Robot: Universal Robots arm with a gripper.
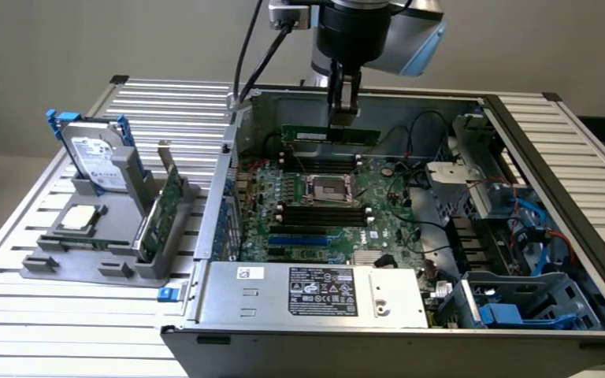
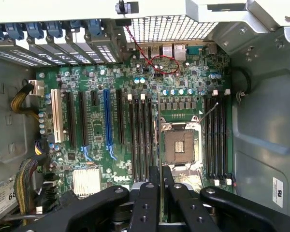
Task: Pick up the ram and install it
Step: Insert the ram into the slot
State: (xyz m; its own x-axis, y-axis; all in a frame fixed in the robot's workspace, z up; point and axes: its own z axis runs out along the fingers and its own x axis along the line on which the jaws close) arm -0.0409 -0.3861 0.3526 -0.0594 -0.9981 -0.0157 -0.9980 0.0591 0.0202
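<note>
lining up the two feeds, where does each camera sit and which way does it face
Exterior view: off the arm, raised, looking down at a slant into the open computer case on the slatted table; the arm's wrist and the gripper, shut on the ram, show.
Wrist view: on the wrist, looking along the gripper onto the motherboard; its black fingers show.
Shared: the motherboard, the CPU socket and the gripper.
</note>
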